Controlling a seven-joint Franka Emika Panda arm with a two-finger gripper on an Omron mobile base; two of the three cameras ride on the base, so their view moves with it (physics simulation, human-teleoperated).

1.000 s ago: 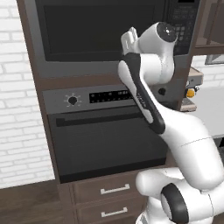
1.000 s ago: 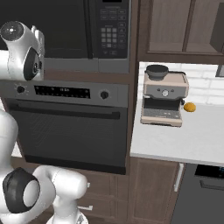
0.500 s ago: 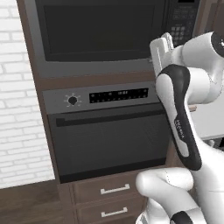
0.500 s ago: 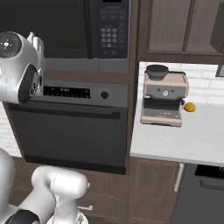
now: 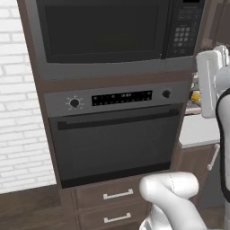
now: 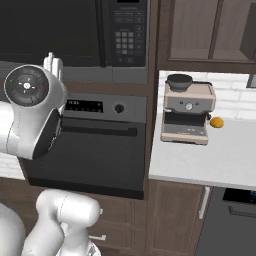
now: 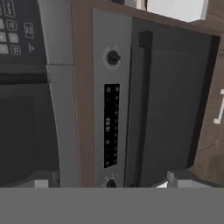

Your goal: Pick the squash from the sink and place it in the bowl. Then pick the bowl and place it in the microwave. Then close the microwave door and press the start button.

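Note:
The microwave [image 5: 103, 72] is built into the wall above the oven, and its dark-glass microwave door [image 5: 99, 29] is closed flush. Its keypad [image 5: 184, 31] sits at the right of the door and also appears in the right base view [image 6: 125, 35]. My gripper [image 6: 52, 62] hangs in front of the appliance column, below the keypad, open with nothing between its fingers. The hand view is rolled sideways: the microwave door [image 7: 22, 131] lies at its left. The squash, the bowl and the sink are out of view.
A knobbed oven [image 5: 117, 143] with a bar handle sits under the microwave, with drawers [image 5: 117, 195] below. To the right, a white counter [image 6: 210, 160] carries a coffee machine [image 6: 187, 112] and a small round orange object [image 6: 216, 122]. White brick wall [image 5: 20, 112] is at the left.
My arm has swung away from the microwave front toward the right of the left base view. The gripper has stayed open. The microwave door is closed throughout.

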